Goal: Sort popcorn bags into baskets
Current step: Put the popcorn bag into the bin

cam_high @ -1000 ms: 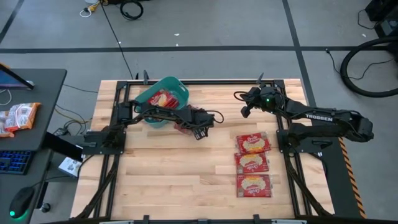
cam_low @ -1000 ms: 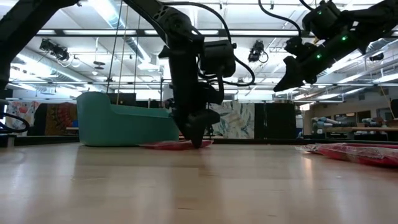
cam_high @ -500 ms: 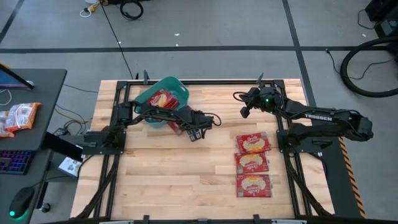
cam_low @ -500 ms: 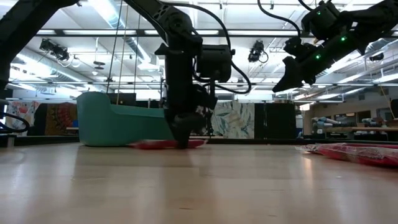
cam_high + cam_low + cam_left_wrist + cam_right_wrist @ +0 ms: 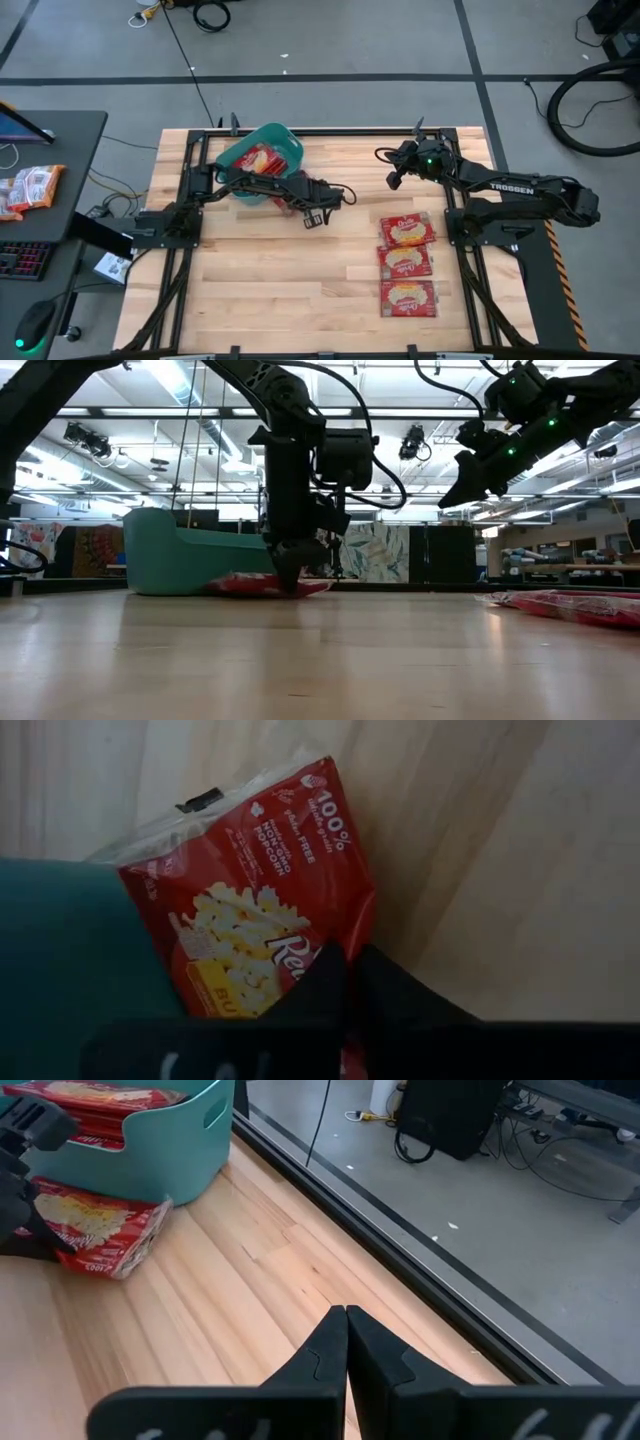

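A red popcorn bag (image 5: pixel 260 920) lies flat on the table against the teal basket (image 5: pixel 262 160), which holds more red bags (image 5: pixel 95 1105). My left gripper (image 5: pixel 311 212) stands over the loose bag's edge away from the basket, shut on it; the low view shows it reaching down to the bag (image 5: pixel 250 585). My right gripper (image 5: pixel 393 179) hangs shut in the air near the table's far right with nothing in it (image 5: pixel 346 1330). Three more popcorn bags (image 5: pixel 405 262) lie in a column on the right side. My left gripper pinches the popcorn bag at its side edge (image 5: pixel 358 932) away from the basket, between the two fingers. The fingers (image 5: pixel 288 575) come from above, pointing down. The bag lies on the table, its other side against the basket wall (image 5: pixel 70 930).
The dark frame rails (image 5: pixel 190 190) run along the table's left and right sides. A side desk (image 5: pixel 50 150) left of the table carries an orange-and-white snack packet (image 5: pixel 30 188). Bare wood lies in the middle and near part of the table (image 5: pixel 300 280).
My left gripper has moved a little toward the table's left, toward the basket, and has shut on the popcorn bag. The bag has slid along the table toward the basket and now bulges up slightly beside the fingers.
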Controlling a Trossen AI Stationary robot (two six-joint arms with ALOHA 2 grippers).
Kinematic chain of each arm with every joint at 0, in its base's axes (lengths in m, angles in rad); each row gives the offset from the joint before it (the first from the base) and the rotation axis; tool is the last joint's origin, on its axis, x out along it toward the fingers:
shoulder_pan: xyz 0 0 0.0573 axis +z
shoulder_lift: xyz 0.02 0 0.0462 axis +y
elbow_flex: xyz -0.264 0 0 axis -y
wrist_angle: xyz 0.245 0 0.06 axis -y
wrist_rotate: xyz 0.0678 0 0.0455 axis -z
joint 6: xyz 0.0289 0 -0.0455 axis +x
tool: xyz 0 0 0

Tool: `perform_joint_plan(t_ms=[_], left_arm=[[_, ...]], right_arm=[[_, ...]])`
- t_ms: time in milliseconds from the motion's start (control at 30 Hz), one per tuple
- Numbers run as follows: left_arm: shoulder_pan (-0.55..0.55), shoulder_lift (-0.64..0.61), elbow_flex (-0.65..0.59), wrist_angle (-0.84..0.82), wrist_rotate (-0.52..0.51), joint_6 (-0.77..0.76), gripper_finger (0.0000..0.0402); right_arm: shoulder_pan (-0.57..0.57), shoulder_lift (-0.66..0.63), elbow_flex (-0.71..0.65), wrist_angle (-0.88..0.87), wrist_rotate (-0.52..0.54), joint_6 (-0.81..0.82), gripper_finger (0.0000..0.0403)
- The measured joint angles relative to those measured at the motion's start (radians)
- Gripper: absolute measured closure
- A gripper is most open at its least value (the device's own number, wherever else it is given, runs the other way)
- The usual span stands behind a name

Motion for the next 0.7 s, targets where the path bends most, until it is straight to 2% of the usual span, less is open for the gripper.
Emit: perform_joint_plan(t_ms=[200, 367, 467, 567, 700], left_arm=[[-0.022, -0.032, 0.094, -0.098, 0.060, 0.006, 0.0385], [-0.047, -0.049, 0.207, -0.251, 0.046, -0.005, 0.0385], [-0.067, -0.062, 0.270, -0.349, 0.014, -0.022, 0.0385], [-0.086, -0.064, 0.316, -0.487, -0.062, -0.052, 0.0385], [-0.092, -0.092, 0.311, -0.590, -0.139, -0.072, 0.0385]], right_arm=[[0.000, 0.000, 0.000, 0.000, 0.000, 0.000, 0.0393], [0.001, 0.000, 0.000, -0.004, 0.000, -0.003, 0.0393], [0.001, 0.000, 0.000, -0.004, 0.000, -0.005, 0.0393], [0.001, 0.000, 0.000, -0.004, 0.000, -0.005, 0.0393], [0.001, 0.000, 0.000, -0.005, 0.000, -0.004, 0.0393]])
